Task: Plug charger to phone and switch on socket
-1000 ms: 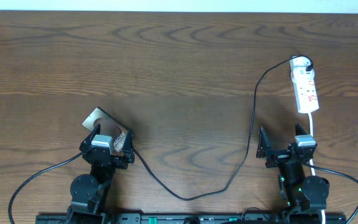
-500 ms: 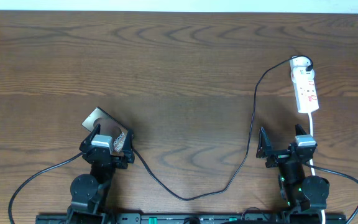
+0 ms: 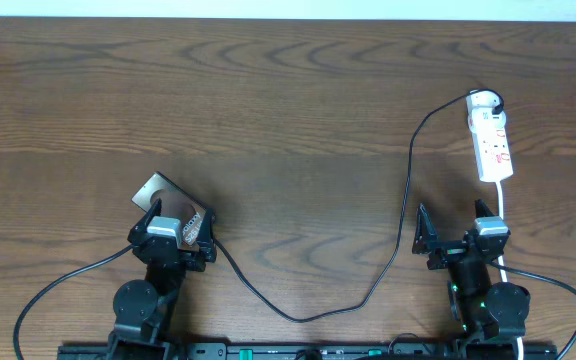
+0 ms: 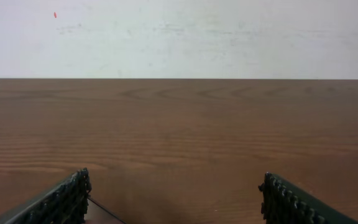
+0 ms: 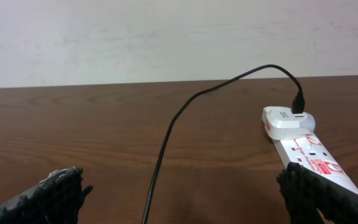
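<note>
Overhead view: the phone (image 3: 158, 195) lies tilted on the table (image 3: 288, 120) at your left. Its near end is hidden under the left gripper (image 3: 178, 220), whose fingers stand wide apart with nothing clamped. The charger (image 3: 405, 200) leaves the socket (image 3: 492, 140) at far right, loops toward the near edge and ends just beside that gripper. You cannot tell from here whether its tip sits in the phone. The right gripper (image 3: 453, 225) hangs fully spread and empty, near the socket's closer end.

Left wrist view: the left gripper (image 4: 174, 179) shows only bare wood between its fingers. A thin dark line by the left finger may be cable or phone edge; it is too little to say which.

Right wrist view: the socket (image 5: 312, 158) lies ahead to the right, with the black plug (image 5: 298, 102) seated at its far end. The charger (image 5: 166, 143) runs untouched between the spread fingers of the right gripper (image 5: 182, 180).

Plugging in looks like the step in hand. Pinch the cable close behind its tip so it cannot flex, and square it to the phone's end before pushing. The glossy phone will likely slide, so press slowly. Leave the switch to the right arm.
</note>
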